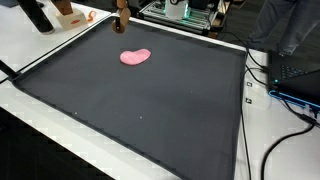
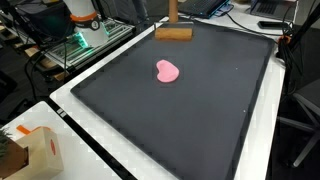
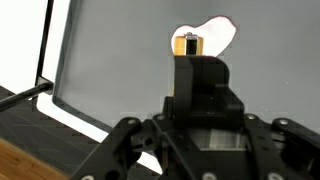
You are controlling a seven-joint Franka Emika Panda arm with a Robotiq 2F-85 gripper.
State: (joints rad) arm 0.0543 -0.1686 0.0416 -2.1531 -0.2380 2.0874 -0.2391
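Nearest to us in the wrist view, the gripper (image 3: 190, 50) shows its two fingers drawn close together. They pinch a small tan piece at their tip, which we take for the top of a handle. In both exterior views that matches the wooden tool (image 2: 173, 30), an upright stem on a round roller. It hangs above the dark mat (image 2: 210, 110), and its stem runs up out of frame, where the gripper itself is cut off. So we judge the fingers to be closed on the tool.

As far as the work goes, we judge that the tool is in hand and little else is done. The mat below the roller is bare, and nothing touches the roller.

Further out lies the pink piece (image 2: 168, 72), a soft, rounded blob lying flat near the middle of the mat. In the wrist view it sits straight ahead, beyond the fingertips. In an exterior view the pink piece (image 1: 135, 57) lies apart from the tool, with open mat between them. It looks untouched, and anything that involves it remains to be done.

Past the mat we see the white table (image 1: 35, 110), and at its corner a cardboard box (image 2: 40, 150).
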